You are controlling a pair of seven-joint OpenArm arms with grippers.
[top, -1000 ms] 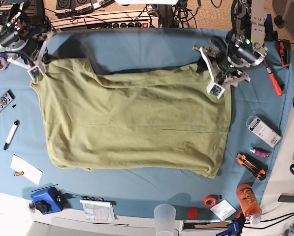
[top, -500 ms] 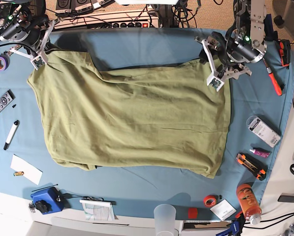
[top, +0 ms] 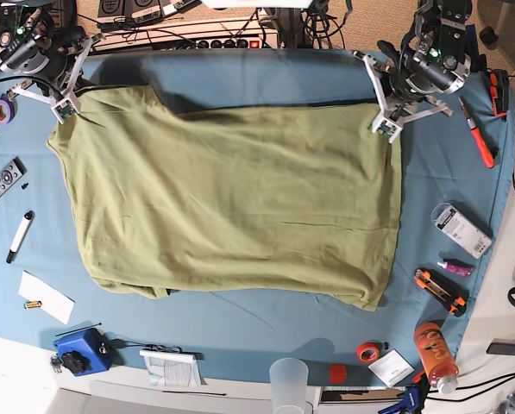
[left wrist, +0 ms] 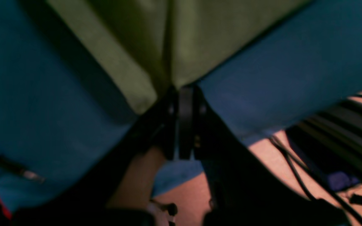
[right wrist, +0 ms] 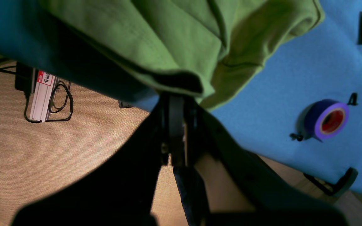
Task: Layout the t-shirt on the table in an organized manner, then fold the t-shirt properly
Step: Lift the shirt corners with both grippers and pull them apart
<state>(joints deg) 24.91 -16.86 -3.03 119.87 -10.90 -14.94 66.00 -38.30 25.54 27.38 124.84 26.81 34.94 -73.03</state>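
The olive-green t-shirt lies spread over the teal table, its far edge pulled nearly straight. My left gripper holds the far right corner. In the left wrist view the left gripper is shut on the t-shirt well above the table. My right gripper holds the far left corner. In the right wrist view the right gripper is shut on a bunched fold of the t-shirt near the table edge.
On the left lie a remote, a marker, purple tape and white paper. A blue device and a cup stand at the front. An orange bottle, a cutter and a white box lie on the right.
Both grippers moved toward the table's far edge with the shirt's corners. The sagging far edge has stretched out straight and the cloth lies flatter.
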